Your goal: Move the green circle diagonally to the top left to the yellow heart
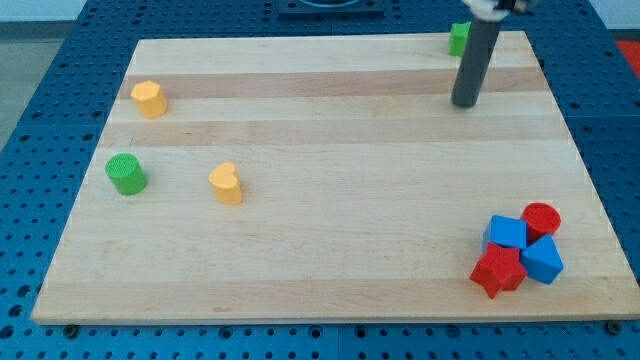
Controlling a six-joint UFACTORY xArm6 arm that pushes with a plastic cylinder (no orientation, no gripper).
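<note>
Green block (458,38) at view's top right is half hidden behind the rod; shape unclear. My tip (465,103), a bare rod end holding nothing, stands well apart from green circle (126,174) at far left. Yellow heart (227,184) lies near its right. Wooden surface (340,240) on blue pegboard (40,120).

A wide stretch of bare board (350,180) lies between my tip (465,103) and the green circle (126,174). Just to the circle's right stands a yellow heart (227,184); above it, another yellow block (149,99). Far to its lower right, red and blue blocks (518,250) cluster together.
</note>
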